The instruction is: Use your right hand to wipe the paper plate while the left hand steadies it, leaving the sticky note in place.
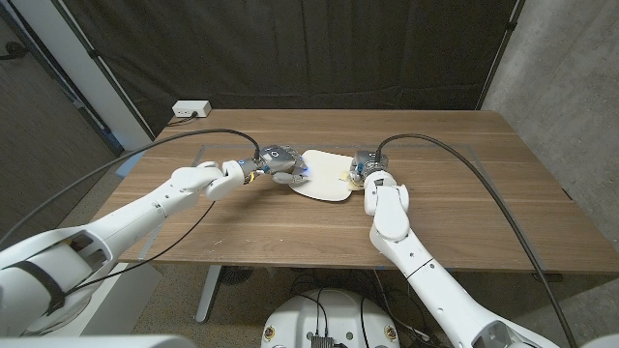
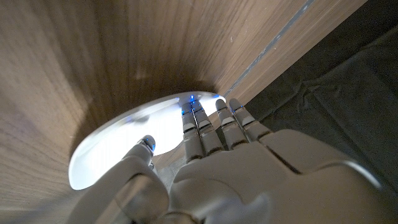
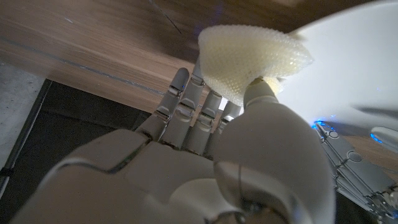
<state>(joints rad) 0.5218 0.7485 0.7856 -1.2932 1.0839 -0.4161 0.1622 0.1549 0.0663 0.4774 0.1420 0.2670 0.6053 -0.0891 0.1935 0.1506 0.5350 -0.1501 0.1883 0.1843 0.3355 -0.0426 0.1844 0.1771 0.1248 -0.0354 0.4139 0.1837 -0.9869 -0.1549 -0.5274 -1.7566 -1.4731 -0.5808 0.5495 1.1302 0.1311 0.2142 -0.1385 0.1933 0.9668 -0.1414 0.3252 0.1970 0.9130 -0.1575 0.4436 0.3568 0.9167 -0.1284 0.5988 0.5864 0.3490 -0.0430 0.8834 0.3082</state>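
A white paper plate (image 1: 324,175) lies near the middle of a wooden table (image 1: 464,213), between the robot's two hands. The left hand (image 1: 280,164) reaches in from the left, and the left wrist view shows its fingers (image 2: 200,127) laid on the near rim of the plate, pressing it down without closing round anything. The right hand (image 1: 368,171) sits at the plate's opposite edge; in the right wrist view it pinches a pale yellow, dimpled cloth (image 3: 252,59) between thumb and fingers, the wad held right at the plate's rim. I cannot make out the sticky note with any certainty; a faint yellowish mark shows on the plate beside the right hand, too small to name. The plate looks thin, light and bendy, likely to skid or fold under a hard stroke, so it wants holding by flat pressure on the rim rather than a pinch. The cloth looks soft and squashy, best kept bunched in the fingertips. A white power strip (image 1: 191,109) rests at the table's far left corner.
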